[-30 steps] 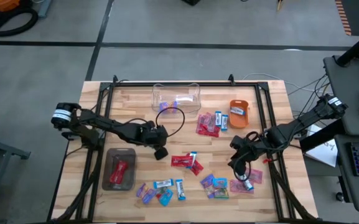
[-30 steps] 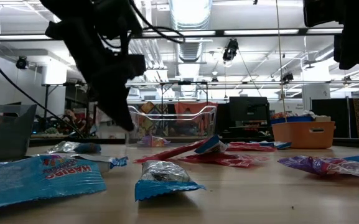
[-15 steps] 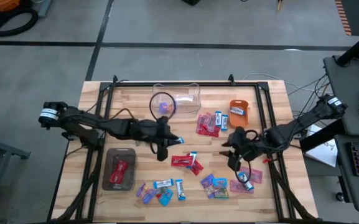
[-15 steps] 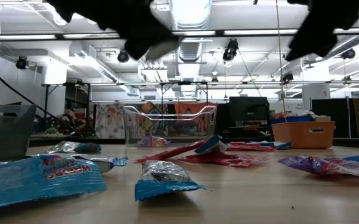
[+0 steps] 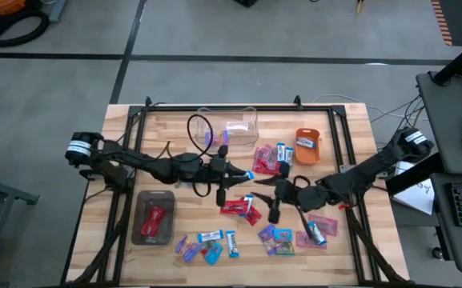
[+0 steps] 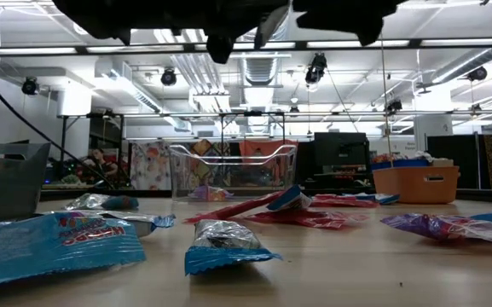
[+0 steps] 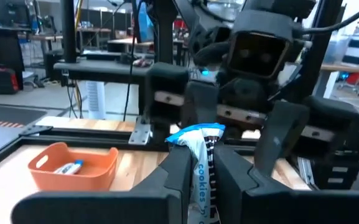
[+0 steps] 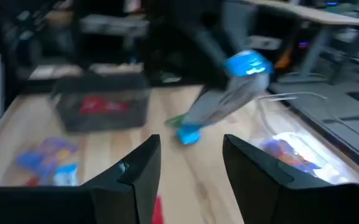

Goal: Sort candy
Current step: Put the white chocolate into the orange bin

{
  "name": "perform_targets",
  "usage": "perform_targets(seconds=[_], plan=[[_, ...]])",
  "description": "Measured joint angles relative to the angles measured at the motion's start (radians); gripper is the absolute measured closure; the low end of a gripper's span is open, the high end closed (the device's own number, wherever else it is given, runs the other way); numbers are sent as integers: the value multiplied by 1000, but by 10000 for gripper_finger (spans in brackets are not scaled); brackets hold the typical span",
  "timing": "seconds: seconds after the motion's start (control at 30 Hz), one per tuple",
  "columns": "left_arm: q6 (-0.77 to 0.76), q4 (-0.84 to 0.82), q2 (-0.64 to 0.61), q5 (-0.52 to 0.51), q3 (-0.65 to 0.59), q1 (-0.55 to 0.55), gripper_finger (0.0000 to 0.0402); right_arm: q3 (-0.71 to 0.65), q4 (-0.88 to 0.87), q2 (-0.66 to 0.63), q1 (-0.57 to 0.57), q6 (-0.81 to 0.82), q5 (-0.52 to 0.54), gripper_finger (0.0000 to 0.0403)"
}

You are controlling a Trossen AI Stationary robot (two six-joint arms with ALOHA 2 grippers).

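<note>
On the wooden table (image 5: 351, 120), a grey tray (image 5: 154, 218) at about eight o'clock holds a red candy (image 5: 155, 216). The left gripper (image 5: 229, 178) reaches in from nine o'clock to the table's middle, its fingers (image 7: 178, 171) pinching a blue-and-white cookies packet (image 7: 203, 163) held above the wood. Facing it just to the right, the right gripper (image 5: 274, 198) comes in from three o'clock with its fingers (image 8: 135, 171) spread and nothing between them. Red candies (image 5: 237, 208) lie under the two grippers. A clear plastic box (image 5: 229, 124) sits at twelve o'clock, an orange bowl (image 5: 307, 146) at two o'clock. More wrapped sweets (image 5: 283, 238) are scattered from six towards four o'clock.
</note>
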Motion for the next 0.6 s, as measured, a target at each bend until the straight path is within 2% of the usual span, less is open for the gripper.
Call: perform_targets(seconds=[0.27, 0.47, 0.6], plan=[[-2, 40, 36, -5, 10, 0, 373, 1, 110, 81, -46, 49, 20, 236], [1, 45, 41, -70, 10, 0, 373, 2, 188, 109, -68, 49, 15, 238], [1, 59, 41, -72, 10, 0, 373, 2, 191, 111, -88, 48, 12, 257]])
